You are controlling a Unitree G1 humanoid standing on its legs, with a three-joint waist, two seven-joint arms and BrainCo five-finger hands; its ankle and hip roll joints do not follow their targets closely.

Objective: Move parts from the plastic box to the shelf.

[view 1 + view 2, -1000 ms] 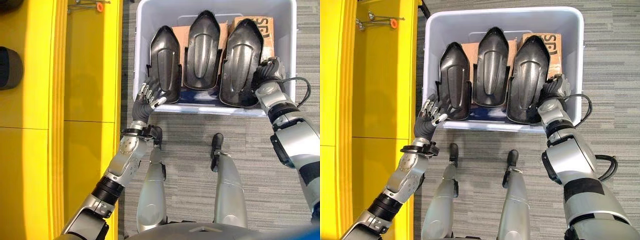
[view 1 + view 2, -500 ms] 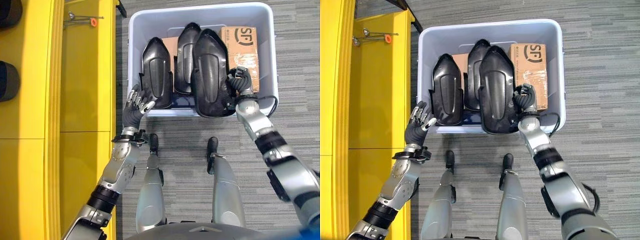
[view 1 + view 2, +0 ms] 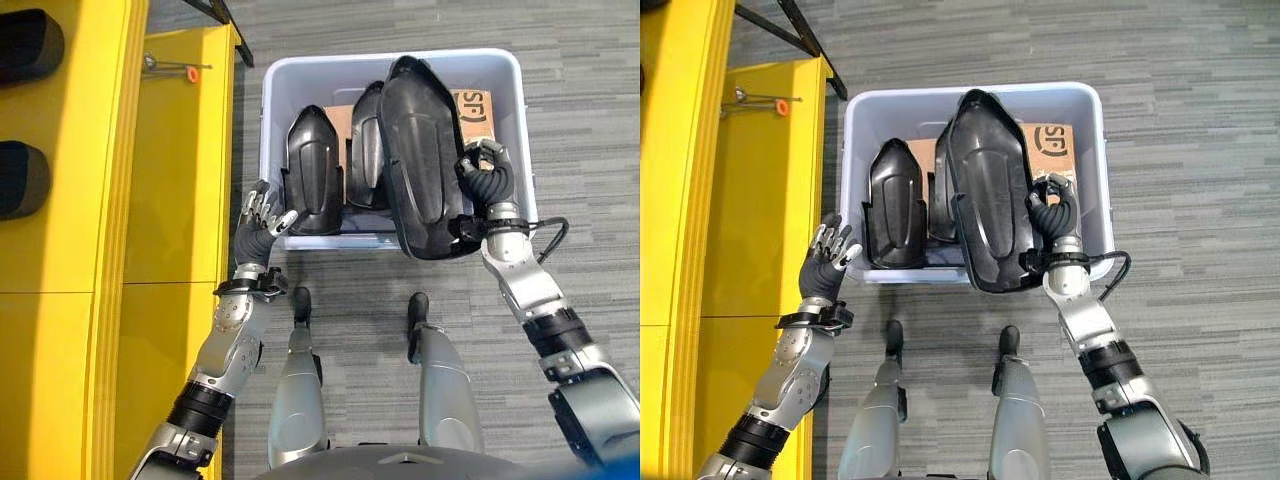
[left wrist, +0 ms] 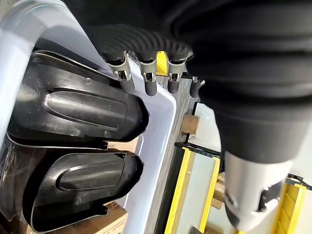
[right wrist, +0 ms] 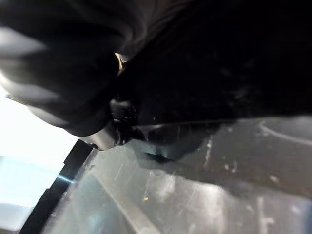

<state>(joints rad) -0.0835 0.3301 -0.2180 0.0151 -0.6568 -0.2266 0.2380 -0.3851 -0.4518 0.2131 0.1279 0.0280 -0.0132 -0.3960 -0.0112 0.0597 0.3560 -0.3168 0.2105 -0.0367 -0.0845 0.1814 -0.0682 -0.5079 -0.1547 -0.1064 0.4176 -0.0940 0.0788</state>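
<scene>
A pale plastic box [image 3: 270, 120] sits on the floor ahead of me with black moulded shell parts standing in it. My right hand [image 3: 485, 185] is shut on the right edge of the largest black part [image 3: 422, 160], which is raised and tilted above the box's rim, overlapping the middle part [image 3: 363, 140]. A third part [image 3: 310, 170] leans at the box's left side. My left hand [image 3: 258, 220] is open, fingers spread, just outside the box's near left corner, touching nothing. In the left wrist view its fingers [image 4: 146, 83] point past the box wall [image 4: 156, 141].
A yellow shelf [image 3: 170, 170] runs along the left, with two dark parts [image 3: 22, 45] [image 3: 20, 180] on its far-left level and a small orange-tipped tool [image 3: 185, 70] further back. A cardboard carton [image 3: 475, 105] lies in the box behind the lifted part. Grey carpet surrounds the box.
My right hand has lifted the right-hand part up and leftward over the middle part. My left hand has drawn back from the left part to outside the box. The camera has shifted too.
</scene>
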